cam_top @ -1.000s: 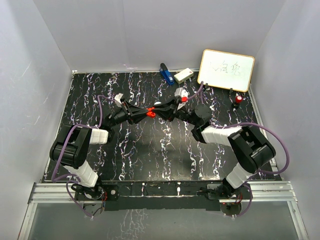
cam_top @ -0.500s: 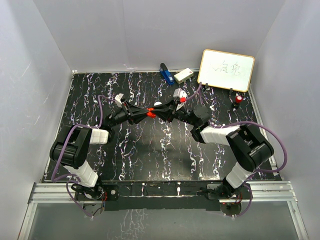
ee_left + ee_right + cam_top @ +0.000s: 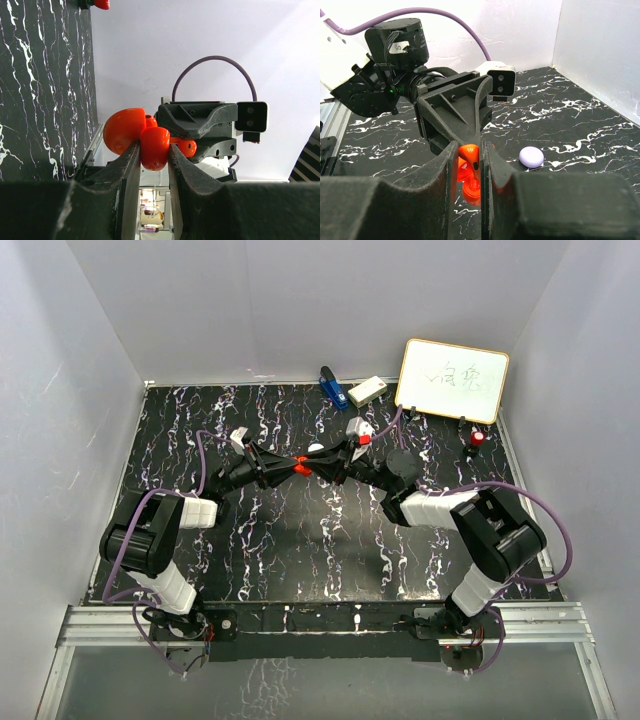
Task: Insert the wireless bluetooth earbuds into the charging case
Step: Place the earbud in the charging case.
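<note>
The two grippers meet tip to tip above the middle of the table. My left gripper is shut on the red charging case, whose round lid hangs open to the left. Facing it, my right gripper is shut on a red earbud. The earbud sits right at the case, its stem pointing down toward it. I cannot tell whether it touches the case.
A pale purple round case lies on the table just behind the grippers. At the back stand a whiteboard, a white box and a blue object. A red-capped marker sits at the right.
The right arm's elbow has shifted slightly left, nudging the earbud toward the case. Both grips are unchanged and the left arm holds still.
</note>
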`<state>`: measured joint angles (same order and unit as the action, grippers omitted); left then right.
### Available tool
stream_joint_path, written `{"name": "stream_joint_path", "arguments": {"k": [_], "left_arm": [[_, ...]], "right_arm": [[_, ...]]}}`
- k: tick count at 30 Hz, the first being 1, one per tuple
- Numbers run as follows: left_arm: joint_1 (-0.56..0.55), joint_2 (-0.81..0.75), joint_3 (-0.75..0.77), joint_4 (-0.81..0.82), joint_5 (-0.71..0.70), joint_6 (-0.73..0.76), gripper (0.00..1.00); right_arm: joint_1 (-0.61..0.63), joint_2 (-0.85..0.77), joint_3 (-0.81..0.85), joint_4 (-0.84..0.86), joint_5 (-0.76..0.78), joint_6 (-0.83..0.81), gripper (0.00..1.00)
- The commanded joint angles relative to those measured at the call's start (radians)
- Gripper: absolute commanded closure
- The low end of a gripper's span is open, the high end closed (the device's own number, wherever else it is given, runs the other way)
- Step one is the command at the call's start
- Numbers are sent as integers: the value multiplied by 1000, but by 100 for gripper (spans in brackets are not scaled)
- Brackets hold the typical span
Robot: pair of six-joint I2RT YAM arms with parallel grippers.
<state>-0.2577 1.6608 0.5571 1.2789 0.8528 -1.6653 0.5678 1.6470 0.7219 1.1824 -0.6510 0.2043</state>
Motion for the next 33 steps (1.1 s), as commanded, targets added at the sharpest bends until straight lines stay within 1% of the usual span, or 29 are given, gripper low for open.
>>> {"name": "stream_joint_path", "arguments": {"k": [1,33], "left_arm": [[-4,-52,1,37,6,-8,100],[-7,-82,-13,28,9,-8,100]], "right_arm": [[4,17,5,73,1,-10,100],[4,48,5,106,10,4,100]]}}
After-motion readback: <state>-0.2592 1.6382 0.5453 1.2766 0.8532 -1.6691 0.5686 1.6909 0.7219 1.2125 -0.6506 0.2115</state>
